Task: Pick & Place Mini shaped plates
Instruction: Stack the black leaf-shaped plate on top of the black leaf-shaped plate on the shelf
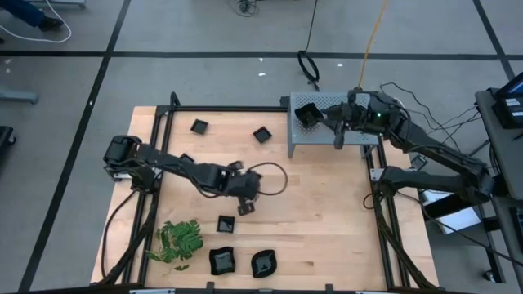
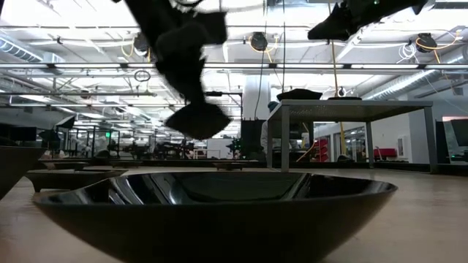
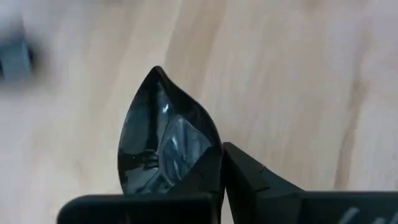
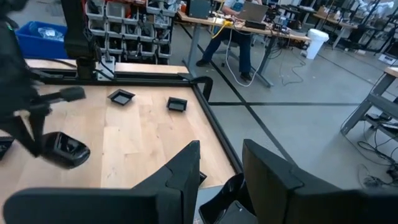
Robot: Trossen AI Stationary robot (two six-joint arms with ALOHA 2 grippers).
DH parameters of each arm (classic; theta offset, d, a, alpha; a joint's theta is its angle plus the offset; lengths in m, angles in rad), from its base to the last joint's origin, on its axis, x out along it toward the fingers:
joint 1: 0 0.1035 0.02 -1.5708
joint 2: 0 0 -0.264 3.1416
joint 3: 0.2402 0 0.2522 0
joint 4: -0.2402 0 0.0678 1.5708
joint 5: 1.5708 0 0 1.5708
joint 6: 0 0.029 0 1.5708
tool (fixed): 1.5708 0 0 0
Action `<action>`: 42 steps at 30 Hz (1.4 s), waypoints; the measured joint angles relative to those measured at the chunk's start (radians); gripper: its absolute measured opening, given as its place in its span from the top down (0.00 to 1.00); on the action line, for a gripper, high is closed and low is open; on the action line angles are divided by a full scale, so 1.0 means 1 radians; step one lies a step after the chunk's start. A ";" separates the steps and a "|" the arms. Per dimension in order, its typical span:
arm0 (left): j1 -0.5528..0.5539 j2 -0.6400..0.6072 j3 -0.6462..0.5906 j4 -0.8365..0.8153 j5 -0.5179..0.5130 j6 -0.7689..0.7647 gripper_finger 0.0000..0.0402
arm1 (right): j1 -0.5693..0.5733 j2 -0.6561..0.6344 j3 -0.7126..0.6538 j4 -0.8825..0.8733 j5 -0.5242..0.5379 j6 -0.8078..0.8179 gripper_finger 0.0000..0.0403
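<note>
A glossy black leaf-shaped mini plate (image 3: 163, 143) hangs in my left gripper (image 3: 222, 182), which is shut on it above the table's middle (image 1: 245, 204). Another small plate (image 1: 226, 224) lies just nearer. Two larger plates (image 1: 221, 261) (image 1: 263, 264) rest at the near edge, and two square ones (image 1: 198, 126) (image 1: 261, 135) lie at the far side. My right gripper (image 4: 221, 171) hovers open over the grey perforated box (image 1: 331, 140), above a plate (image 1: 306, 116) that lies on the box's top. My left gripper pinches the leaf-shaped plate by its rim (image 3: 216, 152) at the wide, rounded end; one finger (image 3: 202, 180) stands over the dish's inside and the other (image 3: 252, 183) outside it. The fingers slant down from the table's left. The plate (image 2: 197, 120) hangs tilted, clear of the table.
A green leafy sprig (image 1: 180, 239) lies at the near left. Black frame rails (image 1: 155, 131) border the wooden table. In the low view a large plate (image 2: 219, 208) fills the foreground. Bare wood lies between the box and the near edge at the right.
</note>
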 joint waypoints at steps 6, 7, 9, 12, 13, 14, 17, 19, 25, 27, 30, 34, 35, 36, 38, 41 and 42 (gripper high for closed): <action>0.032 -0.002 0.016 0.293 0.026 0.536 0.99 | 0.017 0.041 0.000 0.006 0.000 0.008 0.72; 0.044 -0.002 0.016 0.327 0.026 0.601 0.98 | 0.024 0.049 0.000 0.007 0.000 0.008 0.72; 0.072 -0.002 0.016 0.382 0.026 0.680 0.96 | 0.041 0.066 0.000 0.015 -0.001 0.008 0.72; 0.119 -0.002 0.016 0.456 0.027 0.661 0.97 | 0.068 0.093 0.000 0.038 -0.001 0.008 0.72; 0.133 0.002 0.016 0.473 0.036 0.645 0.98 | 0.076 0.101 0.000 0.051 -0.001 0.007 0.72; 0.145 0.012 0.017 0.500 0.053 0.628 0.99 | 0.085 0.110 0.000 0.065 -0.001 0.007 0.72; 0.165 0.055 0.017 0.568 0.107 0.588 0.98 | 0.109 0.133 0.000 0.090 -0.001 0.003 0.72; 0.163 0.102 0.018 0.640 0.133 0.586 0.97 | 0.123 0.150 0.000 0.096 -0.001 0.003 0.72; 0.163 0.244 0.016 0.738 0.135 0.555 0.99 | 0.157 0.212 0.000 0.097 -0.001 0.000 0.72; 0.164 0.280 0.017 0.745 0.134 0.535 0.97 | 0.162 0.237 0.000 0.096 -0.001 0.000 0.72; 0.163 0.321 0.016 0.755 0.132 0.528 0.95 | 0.174 0.272 0.000 0.095 0.000 0.000 0.72; 0.161 0.345 0.018 0.756 0.132 0.521 0.96 | 0.193 0.313 0.000 0.088 -0.001 0.000 0.72; 0.161 0.346 0.017 0.743 0.132 0.508 0.97 | 0.197 0.320 0.000 0.085 -0.001 -0.002 0.72; 0.161 0.347 0.017 0.735 0.131 0.489 0.98 | 0.201 0.325 0.000 0.082 -0.001 -0.010 0.72; 0.162 0.346 0.016 0.723 0.131 0.438 0.99 | 0.210 0.333 0.000 0.077 0.001 -0.043 0.72; 0.167 0.345 0.017 0.726 0.131 0.344 0.96 | 0.222 0.333 0.000 0.058 0.033 -0.078 0.72; 0.167 0.346 0.017 0.732 0.131 0.317 0.94 | 0.228 0.333 0.000 0.056 0.052 -0.084 0.72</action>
